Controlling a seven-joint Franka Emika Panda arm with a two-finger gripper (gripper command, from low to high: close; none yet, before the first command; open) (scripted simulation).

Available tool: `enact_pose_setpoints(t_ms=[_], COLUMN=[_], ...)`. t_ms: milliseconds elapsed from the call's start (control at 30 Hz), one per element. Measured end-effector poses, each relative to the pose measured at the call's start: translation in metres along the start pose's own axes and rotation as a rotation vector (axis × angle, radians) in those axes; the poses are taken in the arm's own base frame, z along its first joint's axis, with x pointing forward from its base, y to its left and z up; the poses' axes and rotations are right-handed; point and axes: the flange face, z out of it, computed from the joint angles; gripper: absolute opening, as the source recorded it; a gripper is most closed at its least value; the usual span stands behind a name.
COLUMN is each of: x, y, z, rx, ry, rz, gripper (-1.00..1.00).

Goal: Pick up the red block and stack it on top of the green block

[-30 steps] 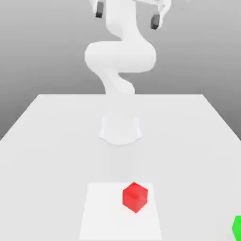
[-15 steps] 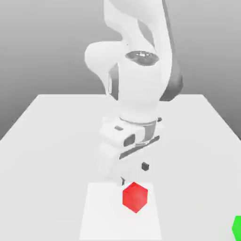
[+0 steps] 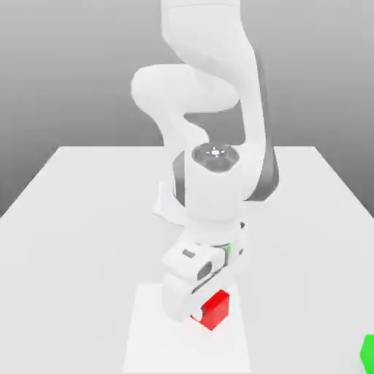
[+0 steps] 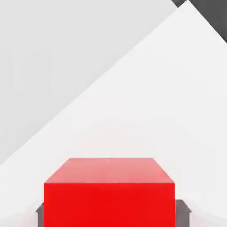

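change: the arm has dropped from high above the counter (image 3: 88,190) down onto the red block (image 3: 217,308), and the pincer (image 3: 199,315) has gone from spread to pressed in on it
pincer: pinching the red block; in the hand view dark finger pads (image 4: 182,212) sit against both sides of the red block (image 4: 109,193)
meaning: the grasp looks made, so the lift seems the next step; stacking is not yet begun
red block: on the pale square mat (image 3: 146,329) near the counter's front edge, not visibly raised
green block: (image 3: 368,352) at the exterior view's right edge, well apart from the red block
obstacles: nothing lies between the two blocks; the path across looks free
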Motion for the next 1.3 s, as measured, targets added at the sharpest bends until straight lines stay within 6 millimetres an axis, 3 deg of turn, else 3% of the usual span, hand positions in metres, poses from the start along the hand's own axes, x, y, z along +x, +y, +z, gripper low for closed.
enact_pose_setpoints(t_ms=[67, 433, 767, 1033, 1100, 1167, 1200, 1300], x=[0.000, 0.001, 0.078, 0.110, 0.113, 0.114, 0.113, 0.113], y=[0.000, -0.002, -0.128, -0.246, -0.260, -0.263, -0.263, -0.263], z=[0.001, -0.061, -0.088, -0.100, -0.081, -0.051, -0.041, -0.041], rx=[0.000, 0.001, 0.034, 0.008, 0.003, 0.001, 0.001, 0.001], ry=[0.000, 0.000, -0.005, -0.004, -0.002, -0.001, -0.001, -0.001], rz=[0.000, -0.003, -0.018, 0.001, 0.006, 0.007, 0.007, 0.007], gripper=[-1.00, -1.00, -1.00, -1.00, -1.00, -1.00, 1.00, 1.00])
